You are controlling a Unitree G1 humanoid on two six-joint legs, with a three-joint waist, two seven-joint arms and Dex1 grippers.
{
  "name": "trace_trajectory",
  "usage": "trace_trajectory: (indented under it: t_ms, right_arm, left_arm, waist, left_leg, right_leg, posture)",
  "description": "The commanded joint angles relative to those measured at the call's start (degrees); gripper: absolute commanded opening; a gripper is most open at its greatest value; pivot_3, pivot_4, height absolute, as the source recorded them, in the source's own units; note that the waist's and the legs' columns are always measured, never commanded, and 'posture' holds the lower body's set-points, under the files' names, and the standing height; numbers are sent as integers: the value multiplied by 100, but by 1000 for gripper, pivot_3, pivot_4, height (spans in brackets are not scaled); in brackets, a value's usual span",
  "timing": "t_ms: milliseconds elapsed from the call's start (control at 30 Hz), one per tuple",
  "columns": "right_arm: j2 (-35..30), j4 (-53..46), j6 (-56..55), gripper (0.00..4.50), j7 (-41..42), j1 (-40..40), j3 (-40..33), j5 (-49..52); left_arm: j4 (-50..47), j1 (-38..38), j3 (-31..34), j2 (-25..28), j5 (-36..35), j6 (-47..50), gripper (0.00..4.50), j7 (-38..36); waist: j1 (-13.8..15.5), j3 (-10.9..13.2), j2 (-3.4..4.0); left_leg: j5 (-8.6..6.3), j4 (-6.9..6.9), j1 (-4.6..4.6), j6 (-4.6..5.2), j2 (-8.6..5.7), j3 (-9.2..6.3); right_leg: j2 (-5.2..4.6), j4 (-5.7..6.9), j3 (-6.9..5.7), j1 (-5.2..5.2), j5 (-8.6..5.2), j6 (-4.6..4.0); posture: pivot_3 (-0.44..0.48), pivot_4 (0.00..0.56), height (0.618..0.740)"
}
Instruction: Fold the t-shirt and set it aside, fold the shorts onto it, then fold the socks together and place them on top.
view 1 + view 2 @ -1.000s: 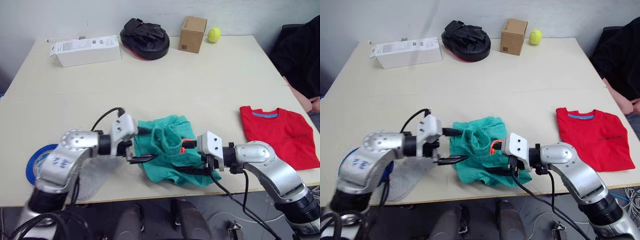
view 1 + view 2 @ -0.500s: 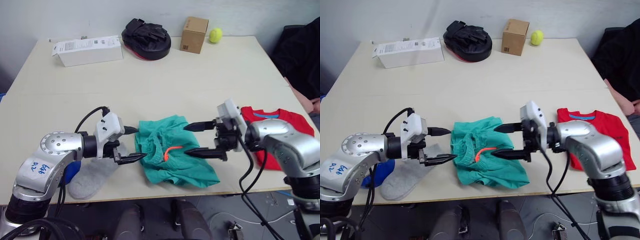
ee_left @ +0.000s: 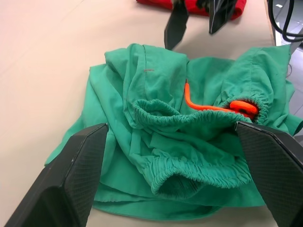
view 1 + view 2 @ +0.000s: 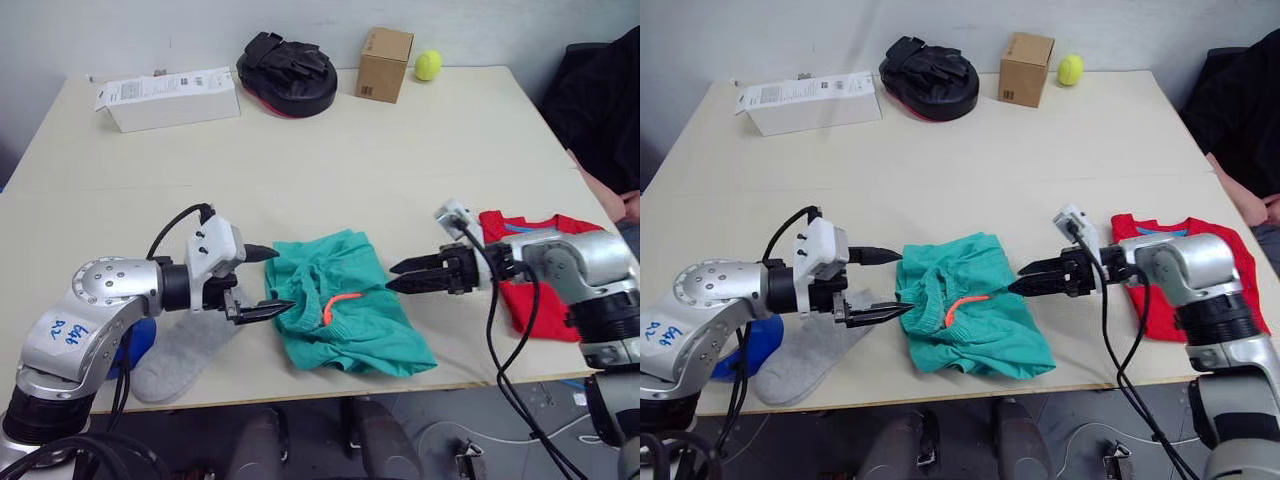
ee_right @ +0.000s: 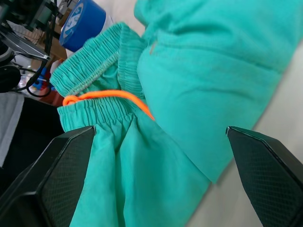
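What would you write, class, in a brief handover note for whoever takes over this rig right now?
Left gripper: open, empty, at the left edge of the crumpled teal-green thin-fabric shorts.
Right gripper: open, empty, at the shorts' right edge.
Bright red cotton t-shirt: folded, set aside at the table's right edge.
Light grey knit sock: flat by the left arm.
Done: t-shirt.
Left: fold shorts onto the t-shirt, then fold the socks and place them on top.
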Motion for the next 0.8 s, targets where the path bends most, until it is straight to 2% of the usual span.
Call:
trace_trajectory:
  t_ms: [33,267,567,800]
  right_arm:
    - [226,363,-89,4492,83,-246,170,-285]
    - [670,918,-240,4492,359,-484,587,-808]
    - [40,1504,-584,4492,1085,-789,223,-1102]
    - [318,1626,-610,4492,1068,-606,382,-1364]
  left_arm:
    - [-324,33,205,61,-185,-35,4500,82]
    - [-628,284,359,134,-383,-6,4500,196]
    - [-828,523,525,275,-512,40,4500,433]
    - [-703,385,412,299,-482,-36,4500,489]
  waist:
    - [2,0,0]
    - [-7,-1,-1]
    - [19,0,0]
    - [-45,0,0]
  left_leg:
    - [1,3,0,0,0,1]
    - [1,8,2,-1,1,8]
    - [2,14,4,-1,-3,13]
    - [1,8,5,-4,2,19]
  right_leg:
    - [0,2,1,0,1,1]
    - [2,6,3,-1,3,5]
    - [-1,12,4,-3,3,4]
    - [7,10,8,-6,3,4]
  posture:
    - [0,150,740]
    - [0,150,740]
    - [0,150,740]
    - [0,150,740]
